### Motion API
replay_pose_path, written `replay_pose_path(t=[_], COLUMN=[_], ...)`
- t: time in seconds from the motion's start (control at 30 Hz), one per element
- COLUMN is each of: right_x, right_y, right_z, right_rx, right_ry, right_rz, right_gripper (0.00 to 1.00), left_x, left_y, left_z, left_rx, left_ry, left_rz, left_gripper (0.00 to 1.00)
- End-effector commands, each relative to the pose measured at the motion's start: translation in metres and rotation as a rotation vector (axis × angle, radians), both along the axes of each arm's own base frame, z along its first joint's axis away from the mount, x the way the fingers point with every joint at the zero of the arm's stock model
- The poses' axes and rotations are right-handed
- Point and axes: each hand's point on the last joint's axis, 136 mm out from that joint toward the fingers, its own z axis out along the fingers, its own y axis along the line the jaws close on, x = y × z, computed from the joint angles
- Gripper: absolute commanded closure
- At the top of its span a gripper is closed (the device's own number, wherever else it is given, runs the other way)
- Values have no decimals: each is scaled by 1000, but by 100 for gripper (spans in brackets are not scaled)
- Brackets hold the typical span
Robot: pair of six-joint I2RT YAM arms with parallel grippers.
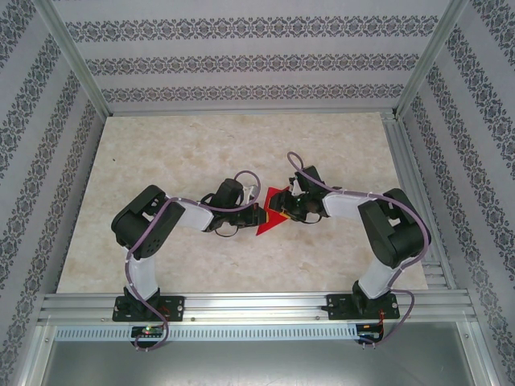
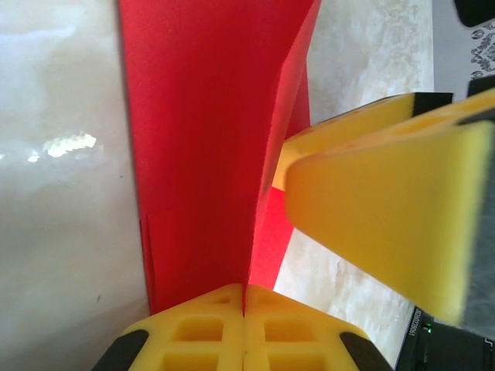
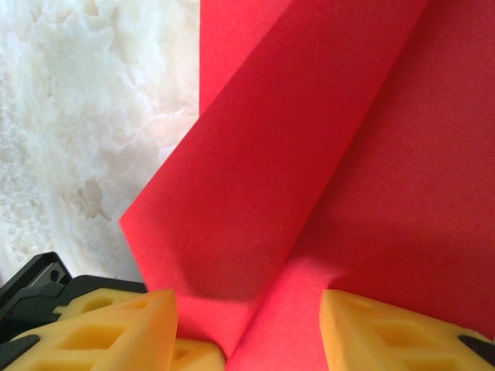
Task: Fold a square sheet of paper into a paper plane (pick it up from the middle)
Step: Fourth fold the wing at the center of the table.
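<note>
Finds the paper plane (image 1: 269, 219), bright red, at the middle of the table (image 1: 161, 249), between the 2 grippers; cannot tell whether it rests on the tabletop. Records the left gripper (image 1: 261, 215) reaching in from the left, its 2 yellow fingers (image 2: 201, 332) pressed together on the central crease of the sheet; notes 1 flap rising steeply from that crease, the other lying broad beside it. Records the right gripper (image 1: 288, 211) coming in from the right, just beside the left one; sees its fingers (image 3: 116, 332) standing apart, a raised fold of the red sheet running down between them; cannot tell whether either pad touches the paper. Notes marbled tabletop left of the paper in both wrist views.
</note>
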Motion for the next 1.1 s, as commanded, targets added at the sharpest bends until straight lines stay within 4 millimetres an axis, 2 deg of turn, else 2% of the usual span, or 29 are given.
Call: replay_pose_path(t=[0.0,0.13,0.37,0.53,0.7,0.9,1.07], right_x=[5,7,1,-5,-8,-11,-13], right_y=[0,-4,-23,-32,-35,-38,-39], right_z=[-5,-15,-34,-45,-50,-55,-58], right_rx=[-48,-106,-205,-237,-247,-259,-263], right_ry=[-12,10,80,143,171,196,211], right_rz=[9,-9,-102,-159,-182,-193,-195], right_gripper=[48,51,54,53,53,52,52], left_x=[10,11,14,10,3,-5,-8], left_y=[-7,-6,9,16,19,11,10], left_z=[14,13,22,27,20,9,3], left_rx=[-49,-48,-14,46,96,143,166], left_ry=[-26,-34,-136,-226,-248,-245,-241], left_rz=[-2,5,71,99,89,45,28], left_gripper=[92,90,70,65,64,65,68])
